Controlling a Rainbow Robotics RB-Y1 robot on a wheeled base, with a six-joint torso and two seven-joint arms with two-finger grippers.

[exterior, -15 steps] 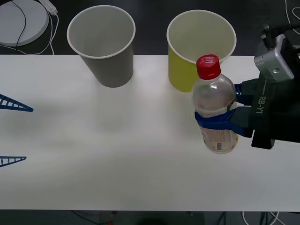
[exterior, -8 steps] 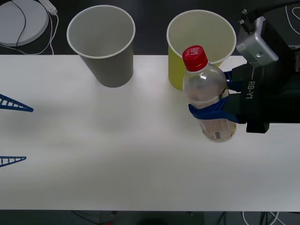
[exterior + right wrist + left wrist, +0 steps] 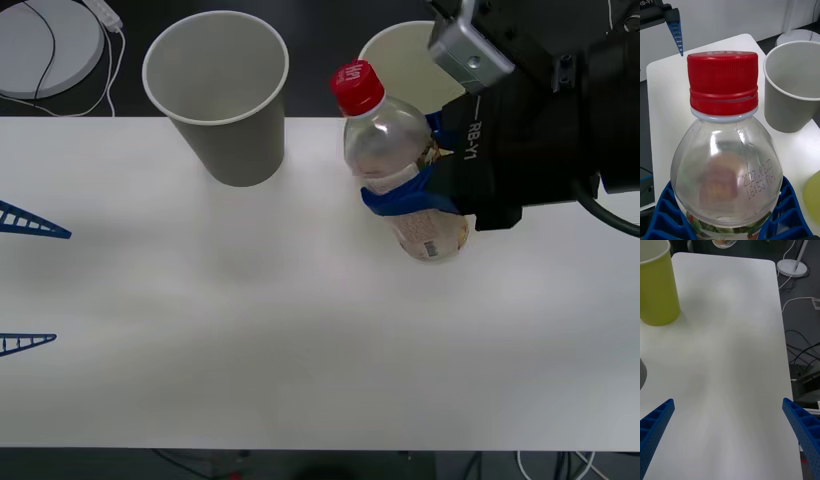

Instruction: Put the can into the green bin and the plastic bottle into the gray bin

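Note:
The plastic bottle (image 3: 395, 150), clear with a red cap (image 3: 722, 80), hangs tilted above the table with my right gripper (image 3: 415, 197) shut on its body; blue fingers (image 3: 662, 217) wrap its lower part. It is in front of the green bin (image 3: 400, 50), which the bottle and arm largely hide; the bin's yellow-green wall (image 3: 657, 288) is clear in the left wrist view. The gray bin (image 3: 220, 90) stands upright to the bottle's left, cap apart from its rim (image 3: 793, 93). My left gripper (image 3: 30, 285) stays open at the table's left edge (image 3: 728, 402). The can is out of view.
The white table (image 3: 250, 350) stretches bare in front of both bins. A round white base (image 3: 45, 40) with cables lies off the table's far left corner. A lamp foot (image 3: 792, 267) and more cables sit on the floor beyond the table's edge.
My right gripper has carried the bottle leftward and toward the far side, from in front of the green bin's right half to its left half, nearer the gray bin. The left arm has not moved.

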